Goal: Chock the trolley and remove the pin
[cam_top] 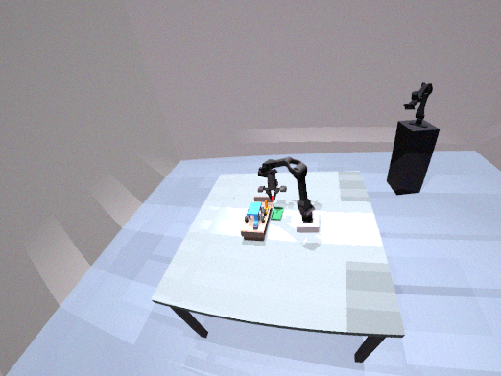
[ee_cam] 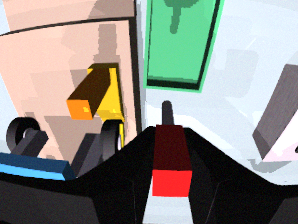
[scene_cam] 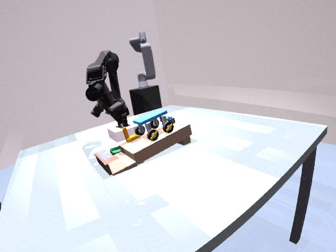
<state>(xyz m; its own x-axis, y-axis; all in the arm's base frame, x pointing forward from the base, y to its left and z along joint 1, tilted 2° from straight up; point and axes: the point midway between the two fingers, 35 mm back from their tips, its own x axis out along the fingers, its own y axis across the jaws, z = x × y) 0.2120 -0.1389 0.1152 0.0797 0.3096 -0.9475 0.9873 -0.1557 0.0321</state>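
My gripper (cam_top: pixel 272 194) (ee_cam: pixel 168 133) is shut on the red-headed stop pin (ee_cam: pixel 171 183), whose dark shaft points away from the wrist camera. The pin is out of the ramp and held in the air beside it, near the green tray (cam_top: pixel 277 214) (scene_cam: pixel 114 150) (ee_cam: pixel 176 57). The blue trolley (cam_top: pixel 255 209) (scene_cam: pixel 150 117) (ee_cam: pixel 37 167) stands on the ramp (scene_cam: pixel 168 141) (ee_cam: pixel 45 75). The chock, with its orange handle (scene_cam: pixel 125 133) (ee_cam: pixel 80 108) upright, lies on the ramp at the downhill side of a tray-side wheel (ee_cam: pixel 111 140). Its yellow part appears to touch that wheel.
The ramp's lower end has a raised stop board (scene_cam: pixel 102 163). The arm's pale base block (cam_top: pixel 307 229) (ee_cam: pixel 286 120) stands on the table (cam_top: pixel 269 283) beyond the tray. Another arm stands on a black pedestal (cam_top: pixel 410 158) (scene_cam: pixel 145 99) away from the table.
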